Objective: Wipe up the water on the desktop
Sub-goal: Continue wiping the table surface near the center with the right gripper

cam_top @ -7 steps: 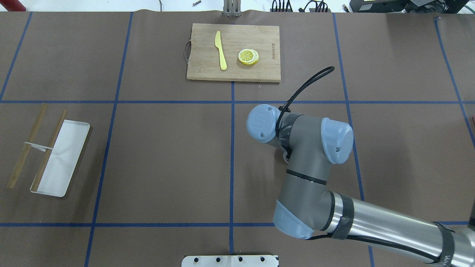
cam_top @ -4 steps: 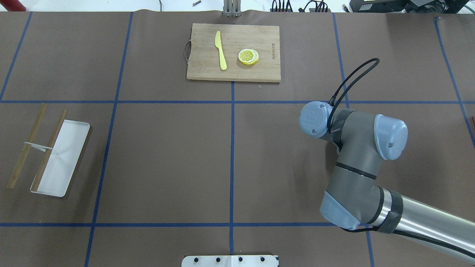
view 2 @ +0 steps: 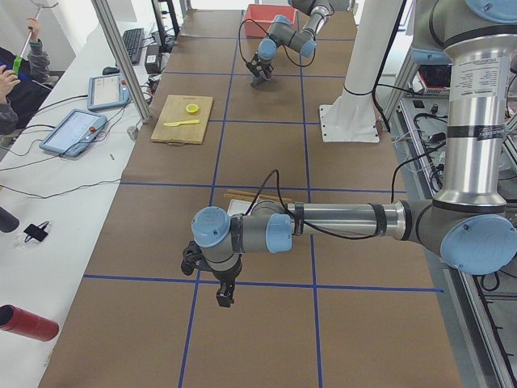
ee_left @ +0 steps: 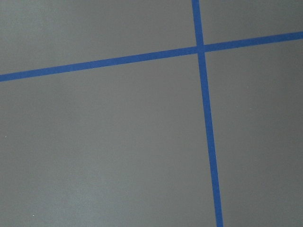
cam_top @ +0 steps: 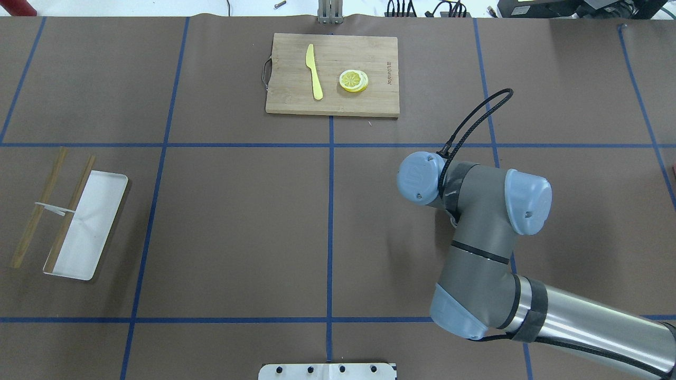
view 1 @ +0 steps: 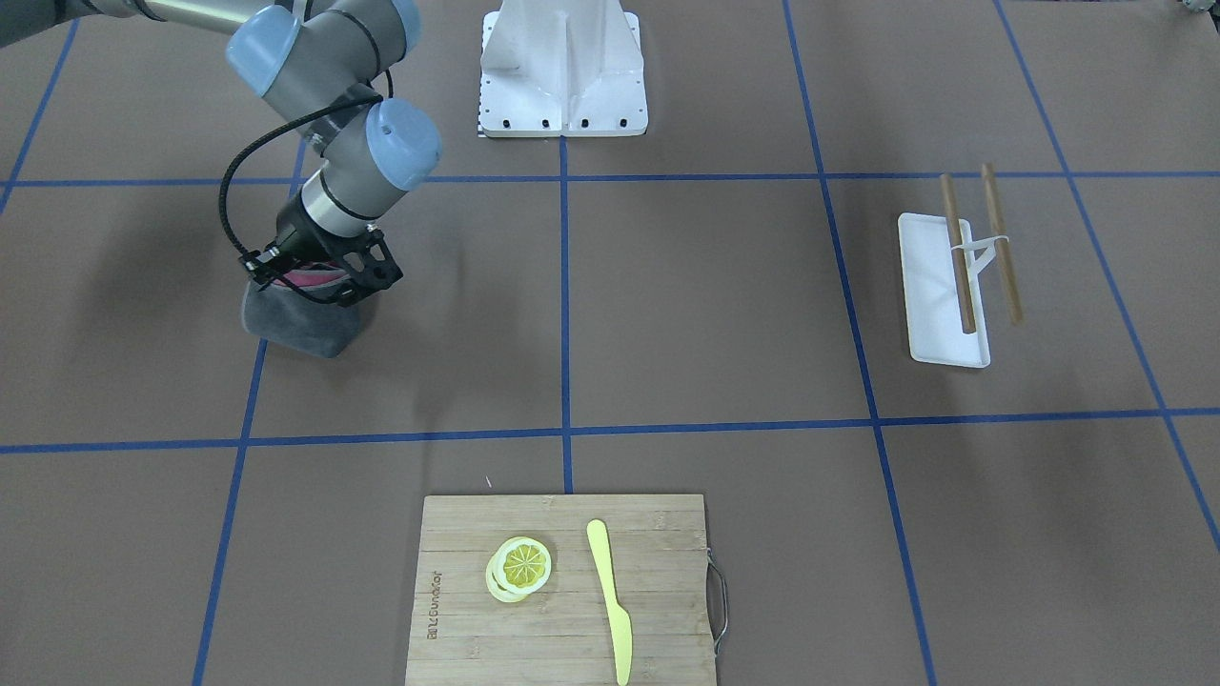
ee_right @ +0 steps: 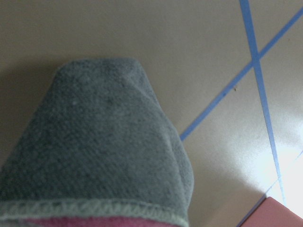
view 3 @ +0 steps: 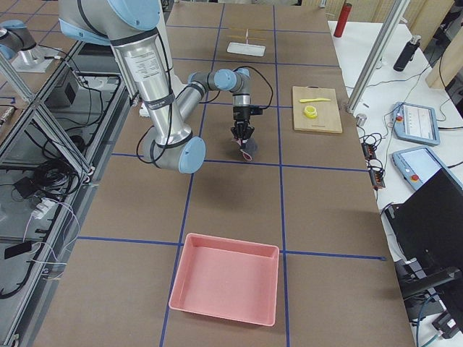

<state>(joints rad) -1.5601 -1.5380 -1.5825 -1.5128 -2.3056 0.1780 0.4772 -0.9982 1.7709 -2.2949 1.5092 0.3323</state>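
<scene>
The brown desktop [view 1: 667, 314] with blue tape lines fills the views. My right gripper [view 1: 319, 281] points down and is shut on a grey cloth [view 1: 295, 324] with a pink inner side, which rests on the desktop beside a blue line. The cloth fills the lower left of the right wrist view [ee_right: 94, 151]. In the overhead view my right wrist [cam_top: 465, 195] hides the gripper and the cloth. I see no water. My left gripper [view 2: 224, 295] shows only in the exterior left view, low over the desktop; I cannot tell whether it is open or shut.
A bamboo cutting board [view 1: 562, 591] holds lemon slices [view 1: 521, 567] and a yellow knife [view 1: 610, 595]. A white tray [view 1: 939, 291] has chopsticks [view 1: 958, 252] across it. A pink bin [view 3: 226, 278] sits at the right end. The white base mount [view 1: 562, 67] stands behind.
My right arm swung right with the cloth between the two earlier frames, then came part of the way back to the left. Nothing else moved.
</scene>
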